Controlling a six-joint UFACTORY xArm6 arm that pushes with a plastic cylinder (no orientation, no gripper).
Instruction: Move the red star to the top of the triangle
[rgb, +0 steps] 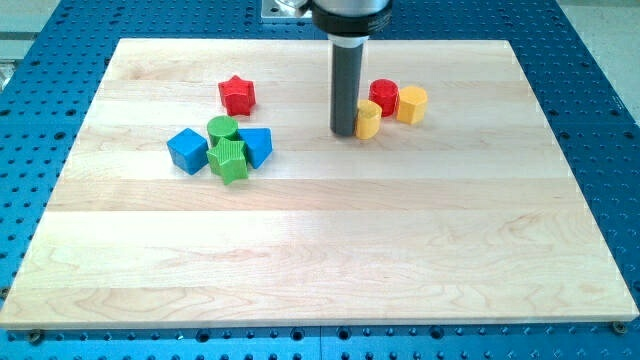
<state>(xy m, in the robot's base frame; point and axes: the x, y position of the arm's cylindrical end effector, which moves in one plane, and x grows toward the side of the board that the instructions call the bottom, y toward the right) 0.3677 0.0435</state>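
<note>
The red star (237, 95) lies on the wooden board (320, 260) at the upper left. The blue triangle (256, 146) sits below and a little right of it, with a gap between them. My tip (344, 132) stands near the board's upper middle, well to the right of the red star and the triangle. It touches or nearly touches the left side of a small yellow block (369, 119).
A green round block (222, 128), a green star-like block (229, 160) and a blue cube (187, 150) cluster against the triangle's left. A red block (384, 96) and a yellow hexagon (411, 103) sit right of my tip.
</note>
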